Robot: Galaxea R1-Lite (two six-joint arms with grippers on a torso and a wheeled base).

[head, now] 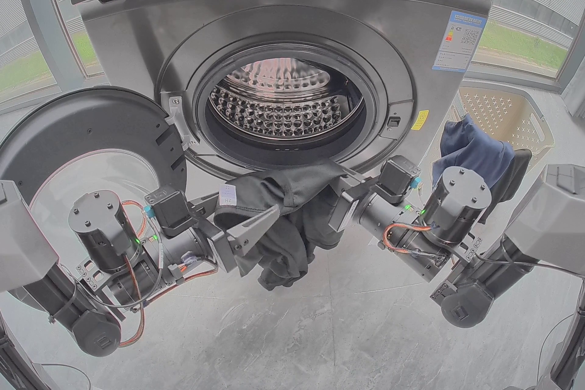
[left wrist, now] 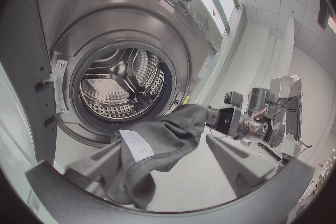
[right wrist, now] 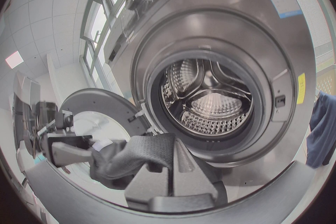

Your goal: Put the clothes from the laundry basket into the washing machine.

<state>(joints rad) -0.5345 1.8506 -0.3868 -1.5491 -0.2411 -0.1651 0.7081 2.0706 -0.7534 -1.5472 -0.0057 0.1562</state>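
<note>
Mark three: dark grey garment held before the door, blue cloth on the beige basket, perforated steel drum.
dark grey garment point(head: 298, 190): head view, upper fold.
blue cloth point(head: 472, 153): head view, middle of the drape.
perforated steel drum point(head: 274, 116): head view, lower inside wall.

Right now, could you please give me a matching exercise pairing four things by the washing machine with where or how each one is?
Things:
1. dark grey cloth garment
2. navy blue cloth garment
3. round grey machine door
4. shiny perforated steel drum

States:
A. swung open on the robot's left
B. draped over the beige plastic laundry basket
C. holds no clothes
D. hangs between the left hand and the right hand

Pairs: 1-D, 2-B, 3-A, 4-C.
</note>
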